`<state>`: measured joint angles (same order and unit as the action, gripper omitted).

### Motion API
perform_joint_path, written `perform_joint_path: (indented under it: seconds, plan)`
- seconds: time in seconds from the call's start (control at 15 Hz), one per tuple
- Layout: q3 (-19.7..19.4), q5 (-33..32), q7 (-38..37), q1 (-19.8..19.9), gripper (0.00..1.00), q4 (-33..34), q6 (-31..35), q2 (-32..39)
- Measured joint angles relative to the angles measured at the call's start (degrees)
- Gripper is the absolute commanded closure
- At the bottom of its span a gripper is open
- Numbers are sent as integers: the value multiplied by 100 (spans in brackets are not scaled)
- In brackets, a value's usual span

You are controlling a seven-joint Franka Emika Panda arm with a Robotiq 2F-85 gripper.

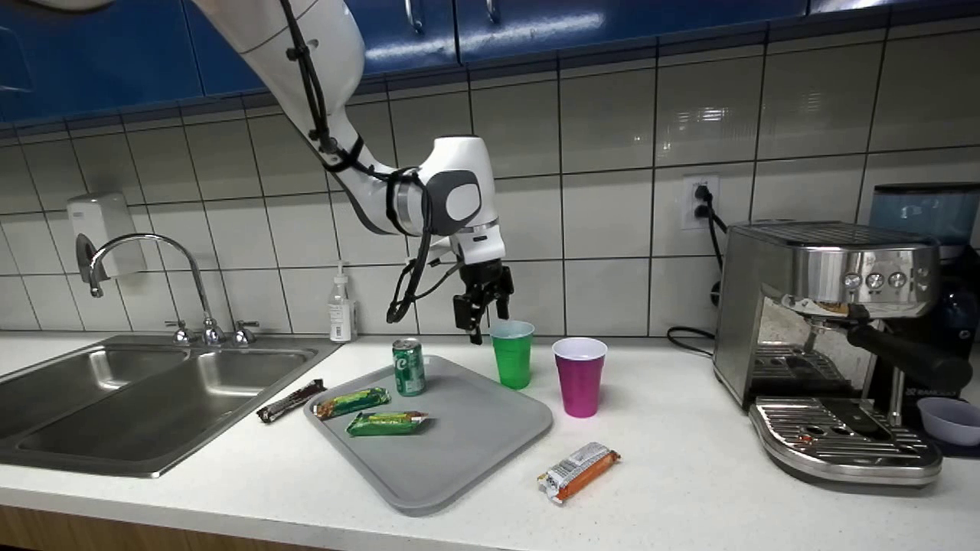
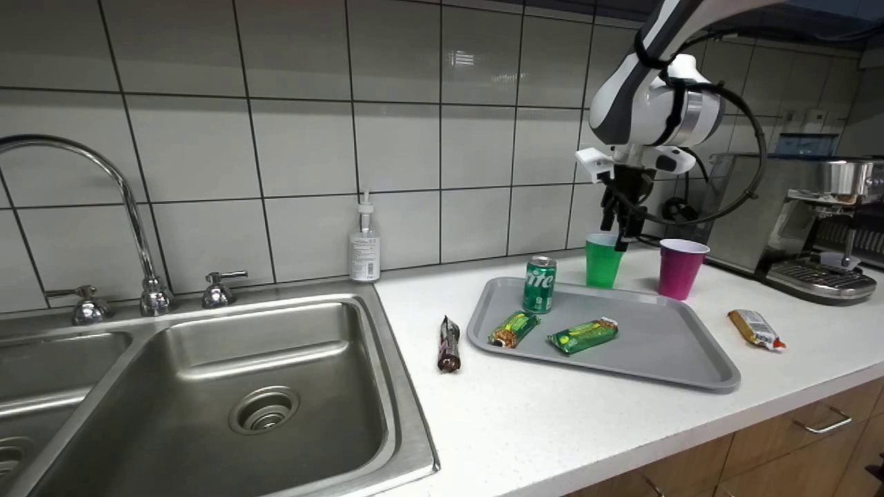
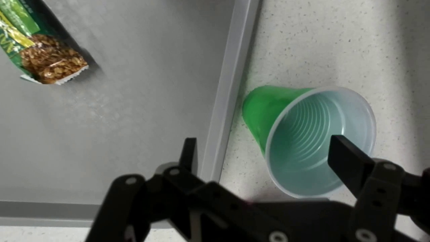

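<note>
My gripper (image 3: 263,144) stands open, with nothing gripped between its fingers. It hangs above an upright green cup (image 1: 511,361), which stands on the counter just behind the grey tray (image 1: 475,451). In the wrist view the right finger (image 3: 349,161) overlaps the pale mouth of the green cup (image 3: 260,111), while the left finger lies over the tray's edge. Whether a fingertip touches the rim, I cannot tell. A magenta cup (image 2: 682,273) stands beside the green one in both exterior views. The tray carries a green soda can (image 2: 539,284) and two green-wrapped bars (image 2: 584,336).
An orange-and-white wrapped bar (image 1: 579,472) lies on the counter in front of the magenta cup. A dark wrapped bar (image 2: 449,345) is between tray and sink (image 2: 407,414). Around them are a pump bottle (image 2: 364,245), an espresso machine (image 1: 834,344) and the tiled wall (image 1: 605,222).
</note>
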<state>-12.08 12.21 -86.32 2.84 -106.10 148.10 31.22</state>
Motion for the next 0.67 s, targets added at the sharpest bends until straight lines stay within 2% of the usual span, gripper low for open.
perform_joint_path:
  seconds: [0.67]
  plan:
    - [-59,0,-296,56,0,419,-72,428]
